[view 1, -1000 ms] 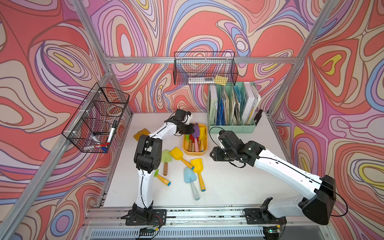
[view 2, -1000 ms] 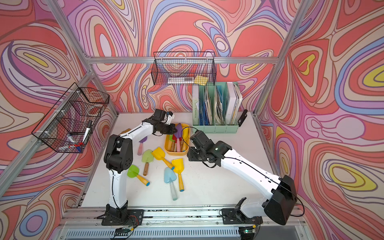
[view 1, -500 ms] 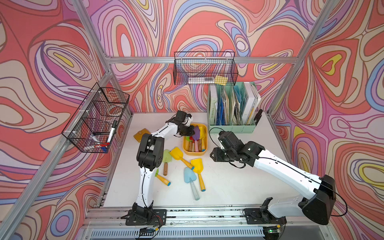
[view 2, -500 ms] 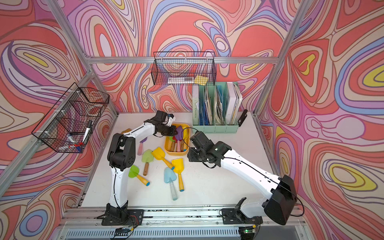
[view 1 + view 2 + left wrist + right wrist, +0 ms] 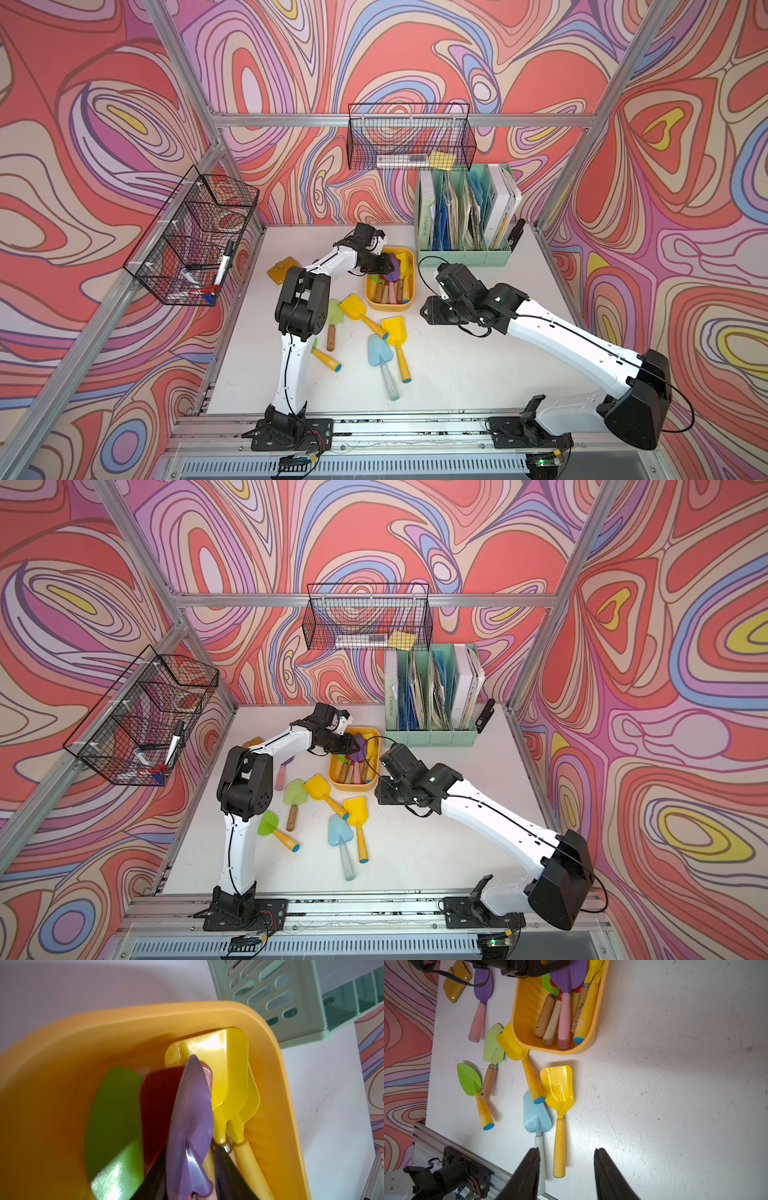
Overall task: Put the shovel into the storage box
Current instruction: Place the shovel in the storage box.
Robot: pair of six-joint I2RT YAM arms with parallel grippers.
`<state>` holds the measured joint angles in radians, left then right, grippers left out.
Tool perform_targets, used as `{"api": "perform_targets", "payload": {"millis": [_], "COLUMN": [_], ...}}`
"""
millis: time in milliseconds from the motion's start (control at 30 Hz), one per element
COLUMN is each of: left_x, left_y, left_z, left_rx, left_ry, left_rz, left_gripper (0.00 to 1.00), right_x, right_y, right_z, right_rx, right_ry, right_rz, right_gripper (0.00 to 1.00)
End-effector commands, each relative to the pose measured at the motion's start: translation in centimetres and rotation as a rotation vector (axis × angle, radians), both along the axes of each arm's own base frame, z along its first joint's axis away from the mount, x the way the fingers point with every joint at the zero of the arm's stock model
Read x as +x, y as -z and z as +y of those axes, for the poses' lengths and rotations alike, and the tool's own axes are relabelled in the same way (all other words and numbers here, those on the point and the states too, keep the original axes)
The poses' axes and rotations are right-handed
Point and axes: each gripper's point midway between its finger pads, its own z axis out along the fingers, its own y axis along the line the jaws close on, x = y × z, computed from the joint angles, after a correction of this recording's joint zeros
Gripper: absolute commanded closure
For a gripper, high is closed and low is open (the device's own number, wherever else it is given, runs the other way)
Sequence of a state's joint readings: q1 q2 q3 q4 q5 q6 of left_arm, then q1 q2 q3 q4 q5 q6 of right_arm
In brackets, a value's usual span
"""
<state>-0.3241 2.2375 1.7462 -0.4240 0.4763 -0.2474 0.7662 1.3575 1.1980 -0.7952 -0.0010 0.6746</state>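
Between left gripper [image 5: 190, 1148] fingers, parted and released: purple shovel [image 5: 191, 1105], lying atop other shovels [image 5: 228, 1076] inside storage box [image 5: 145, 1014]. Right gripper [image 5: 568, 1149]: jaws apart, empty. Ahead of left gripper, binder [image 5: 424, 226] spine reads "WORKSPACE".

Purple shovel [image 5: 394, 266] in storage box [image 5: 390, 308]

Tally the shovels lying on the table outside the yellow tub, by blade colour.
Purple shovel: 1
Green shovels: 2
Yellow shovels: 2
Blue shovel: 1
Total: 6 on the table, outside the tub
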Motion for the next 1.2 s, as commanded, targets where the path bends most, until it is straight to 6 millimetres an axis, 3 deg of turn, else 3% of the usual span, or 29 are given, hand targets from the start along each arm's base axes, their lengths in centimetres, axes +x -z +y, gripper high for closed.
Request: {"api": "perform_targets", "payload": {"millis": [0, 100, 300, 667, 933, 1167], "left_x": [0.1, 0.1, -0.1, -0.1, -1.3, -3.6], "left_y": [-1.2, -2.2, -4.4, -9.6, -13.5, -17.9], "left_z": [0.1, 0.1, 0.2, 0.2, -0.6, 0.3], "left_rx": [0.003, 0.003, 0.021, -0.015, -0.062, -0.136], "left_ry": [0.000, 0.002, 0.000, -0.019, -0.012, -0.064], "left_rz": [-0.007, -0.020, -0.062, -0.151, -0.211, -0.286], "left_gripper": [0.58, 0.52, 0.28, 0.13, 0.12, 0.05], "right_x": [0.2, 0.1, 0.0, -0.5, -2.0, -4.6], "right_y": [0.2, 0.3, 0.9, 2.6, 5.6, 8.7], "right_z": [-0.1, -0.1, -0.1, -0.7, -0.6, 3.1], "right_rx": [0.007, 0.005, -0.001, -0.048, -0.098, -0.102], "right_ry": [0.009, 0.009, 0.008, 0.007, -0.011, -0.076], "right_rz": [-0.002, 0.002, 0.014, 0.059, 0.151, 0.214], "right_gripper": [0.56, 0.56, 0.56, 0.56, 0.55, 0.54]}}
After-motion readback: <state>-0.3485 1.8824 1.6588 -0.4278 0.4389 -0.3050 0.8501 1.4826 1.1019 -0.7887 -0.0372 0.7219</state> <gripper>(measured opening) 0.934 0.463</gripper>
